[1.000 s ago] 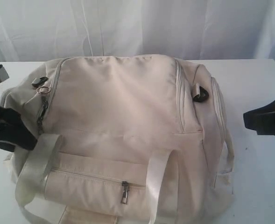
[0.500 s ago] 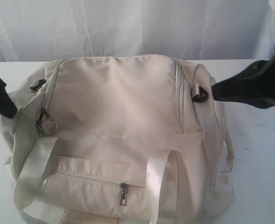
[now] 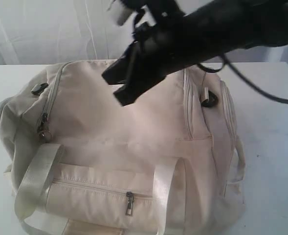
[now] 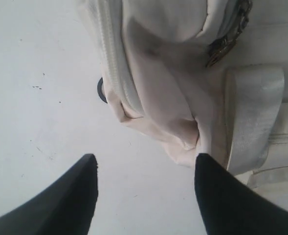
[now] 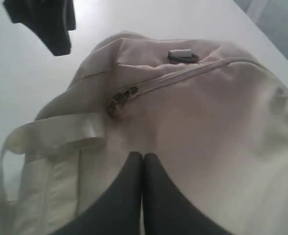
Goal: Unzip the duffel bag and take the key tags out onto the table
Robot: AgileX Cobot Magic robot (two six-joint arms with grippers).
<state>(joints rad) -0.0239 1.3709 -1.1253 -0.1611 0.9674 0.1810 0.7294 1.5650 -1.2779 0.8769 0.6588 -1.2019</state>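
Right gripper [image 5: 143, 155] pressed together over the bag [image 3: 129, 127], zip pull [image 5: 119, 100] just ahead of it, left gripper [image 4: 144, 164] spread beside the bag's end, above the table [image 4: 36, 112]

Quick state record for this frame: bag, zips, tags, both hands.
duffel bag: lying on the table
main zip: looks closed, pull at the end near the left hand
front pocket zip: looks closed
key tags: not visible
left hand: open, empty, at the bag's end
right hand: shut, empty, above the bag's top panel
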